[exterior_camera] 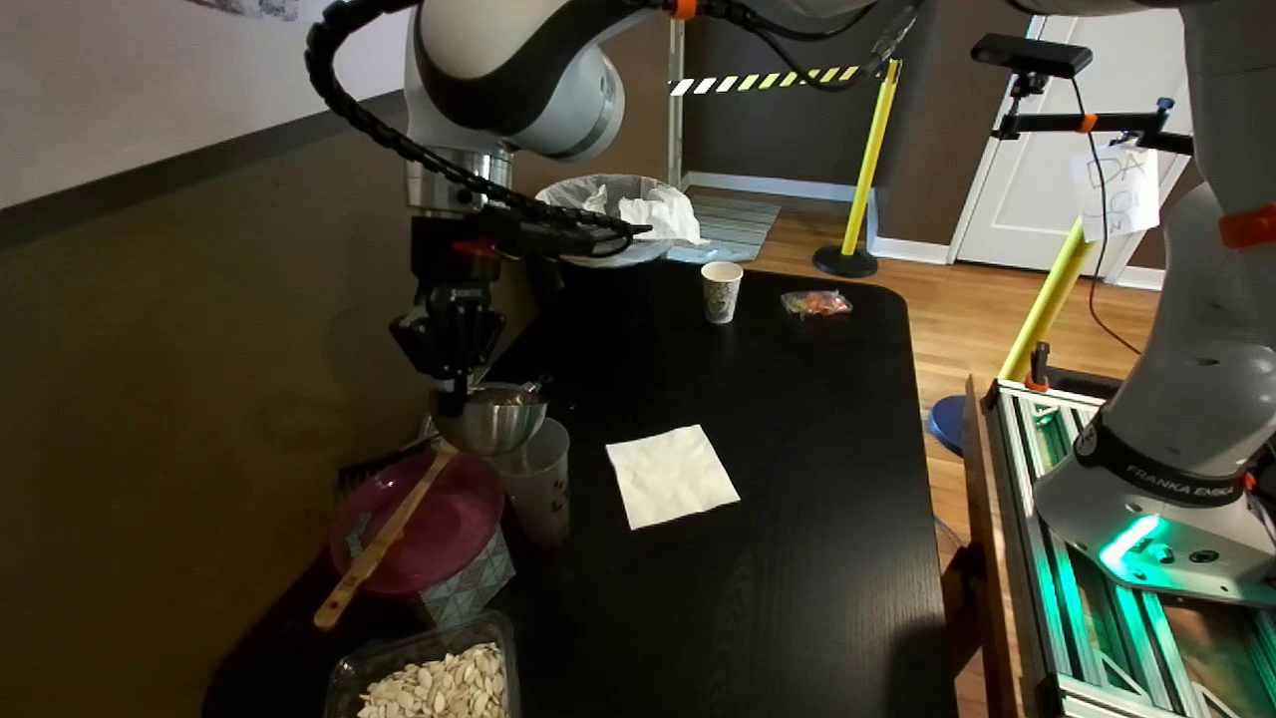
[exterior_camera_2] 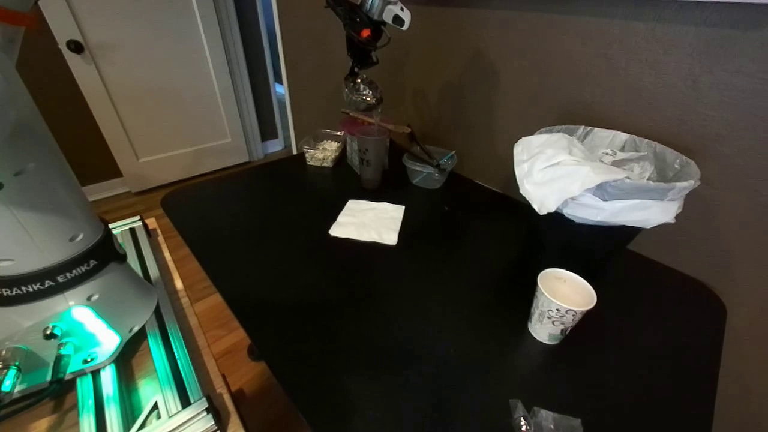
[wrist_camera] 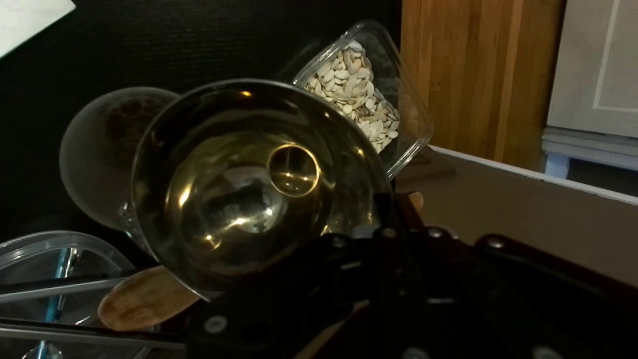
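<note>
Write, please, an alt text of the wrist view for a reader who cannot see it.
A shiny metal bowl, held at its rim by dark fingers, is above a black table. Around it appear a clear plastic container of pumpkin seeds, a translucent cup and the rounded end of a wooden utensil.

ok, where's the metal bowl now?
In an exterior view, left of centre: the tool holds the metal bowl above the translucent cup and pink dish.

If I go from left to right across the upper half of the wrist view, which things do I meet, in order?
White napkin, translucent cup, metal bowl, clear container of seeds, wooden floor, white door.
</note>
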You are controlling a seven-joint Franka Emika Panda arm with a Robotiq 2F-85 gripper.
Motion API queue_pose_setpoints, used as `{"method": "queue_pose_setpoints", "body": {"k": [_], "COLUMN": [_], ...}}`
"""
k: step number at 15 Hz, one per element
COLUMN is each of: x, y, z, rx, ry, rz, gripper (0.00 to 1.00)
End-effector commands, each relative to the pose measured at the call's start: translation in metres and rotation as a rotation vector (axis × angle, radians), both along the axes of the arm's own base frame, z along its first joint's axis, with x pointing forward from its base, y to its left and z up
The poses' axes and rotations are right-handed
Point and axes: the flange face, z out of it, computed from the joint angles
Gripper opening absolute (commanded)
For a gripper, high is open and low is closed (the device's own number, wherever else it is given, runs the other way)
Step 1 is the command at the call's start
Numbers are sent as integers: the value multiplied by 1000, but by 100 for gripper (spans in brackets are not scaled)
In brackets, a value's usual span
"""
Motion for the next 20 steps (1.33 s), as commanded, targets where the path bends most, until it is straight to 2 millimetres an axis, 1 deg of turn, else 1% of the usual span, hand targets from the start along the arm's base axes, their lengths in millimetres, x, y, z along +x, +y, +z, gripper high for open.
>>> {"method": "queue_pose_setpoints", "body": {"k": [1,9,20], "x": [-9,-12,-9], "y": [-4,-7,-15], "z": [5,4,3], "rx": [33,61,103], "ry": [2,10,18], "rz": [6,14,16], "gripper": [1,1,1]}}
